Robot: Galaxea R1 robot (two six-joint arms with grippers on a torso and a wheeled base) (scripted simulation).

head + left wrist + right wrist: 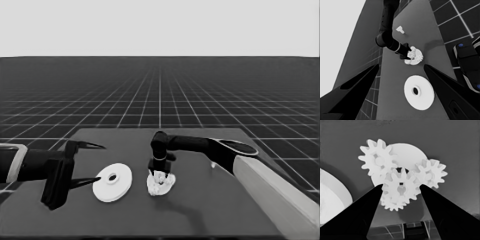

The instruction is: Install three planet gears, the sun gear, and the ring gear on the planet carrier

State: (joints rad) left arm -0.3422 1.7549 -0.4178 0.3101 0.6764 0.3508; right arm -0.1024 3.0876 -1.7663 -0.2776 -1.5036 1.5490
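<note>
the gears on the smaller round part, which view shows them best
The right wrist view: the gears fill it, teeth distinct, sitting on the smaller round part between the right gripper fingers. The head view shows only a white clump under that gripper; the left wrist view shows it small, partly hidden by the right arm.

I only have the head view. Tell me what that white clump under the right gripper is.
Observer: The right gripper is over the smaller round part. The right wrist view shows toothed gears on it: two at the rim and a centre gear over the hole. Teeth of what looks like a fourth show beyond it.
Operator: Now check the left gripper. It looks as if it is touching the other disc.
Observer: It is not. In the left wrist view the larger round part lies flat on the table with a clear gap on its left, and the left gripper is wide open.
</note>
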